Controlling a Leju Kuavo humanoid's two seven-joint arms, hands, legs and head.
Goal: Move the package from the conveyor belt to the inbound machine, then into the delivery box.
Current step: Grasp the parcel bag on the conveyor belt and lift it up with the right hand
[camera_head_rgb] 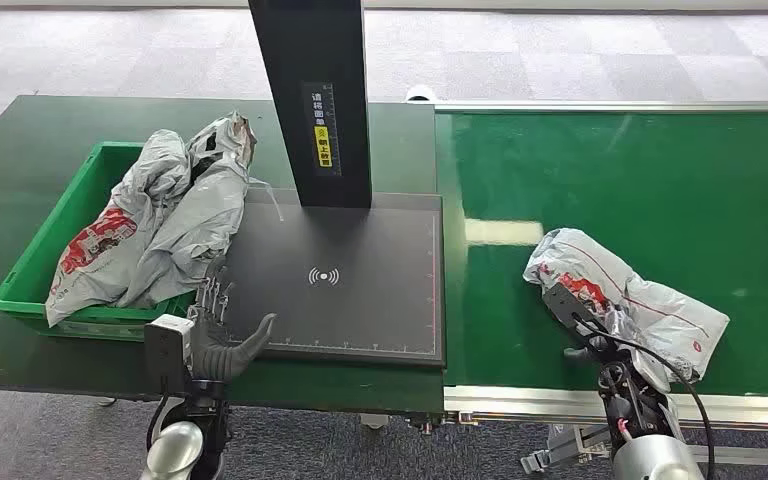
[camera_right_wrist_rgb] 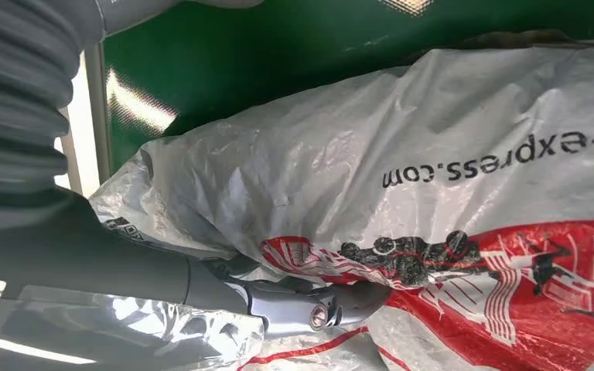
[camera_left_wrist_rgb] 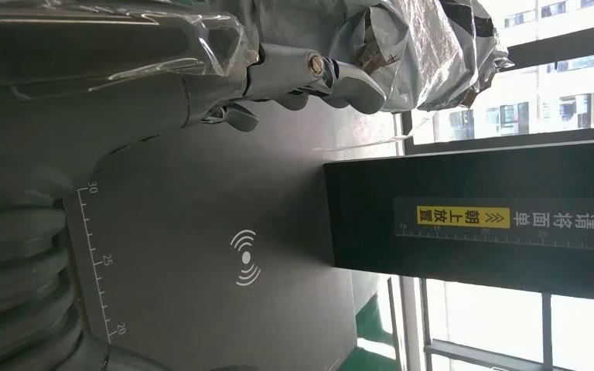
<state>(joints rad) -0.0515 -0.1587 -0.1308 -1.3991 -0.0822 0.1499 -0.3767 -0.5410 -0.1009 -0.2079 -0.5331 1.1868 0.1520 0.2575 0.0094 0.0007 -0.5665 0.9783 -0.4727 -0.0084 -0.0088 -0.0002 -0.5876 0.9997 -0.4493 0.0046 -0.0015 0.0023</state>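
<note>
A crumpled white plastic package with red printing [camera_head_rgb: 628,298] lies on the green conveyor belt [camera_head_rgb: 660,190] at the lower right of the head view, close to the belt's near metal edge. The right robot hand [camera_head_rgb: 588,335] is at the package's near-left side; in the right wrist view a grey finger [camera_right_wrist_rgb: 309,305] presses against the printed plastic [camera_right_wrist_rgb: 433,193], but whether the fingers are closed round the bag cannot be told.

The left robot hand [camera_head_rgb: 222,330] sits at the lower left of the frame, fingers spread and holding nothing, over the near-left corner of the flat black inbound machine pad with white ruler marks [camera_head_rgb: 350,280]. A black upright post with a yellow label [camera_head_rgb: 315,100] rises from the pad's far edge at the top centre.

Left of the pad, a green plastic delivery box [camera_head_rgb: 55,250] rests on the dark green table [camera_head_rgb: 20,160], holding several grey plastic mailer bags [camera_head_rgb: 175,215] heaped above its rim.
</note>
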